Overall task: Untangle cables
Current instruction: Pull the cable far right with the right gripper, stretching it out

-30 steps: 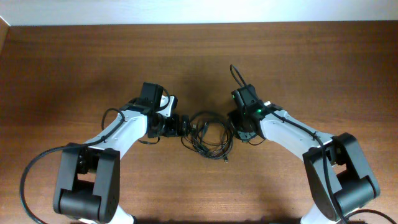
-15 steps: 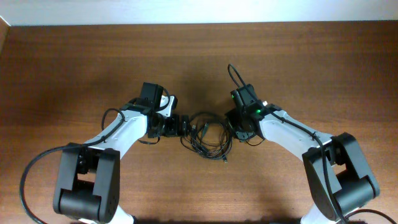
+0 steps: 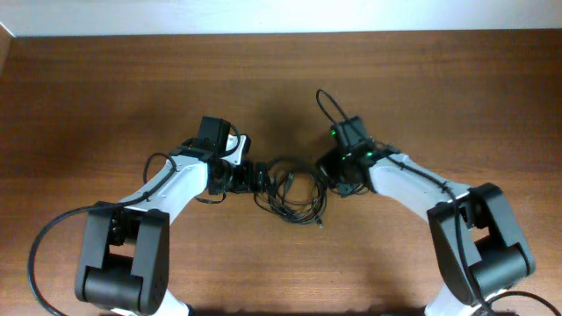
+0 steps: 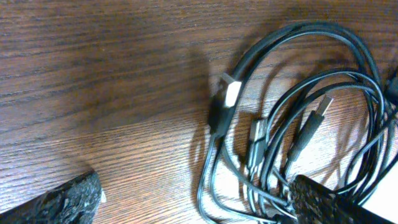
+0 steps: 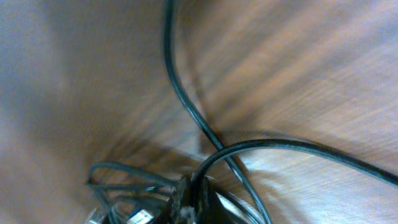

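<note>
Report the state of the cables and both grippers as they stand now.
cables: one tangled bundle of loops lying on the table, plug ends loose.
left gripper: open wide, at the bundle's left edge, holding nothing.
right gripper: shut, apparently pinching a strand at the bundle's right edge; the view is blurred.

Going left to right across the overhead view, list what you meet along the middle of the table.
First the left arm → left gripper, jaws open → cables → right gripper, jaws shut on a strand → right arm.
</note>
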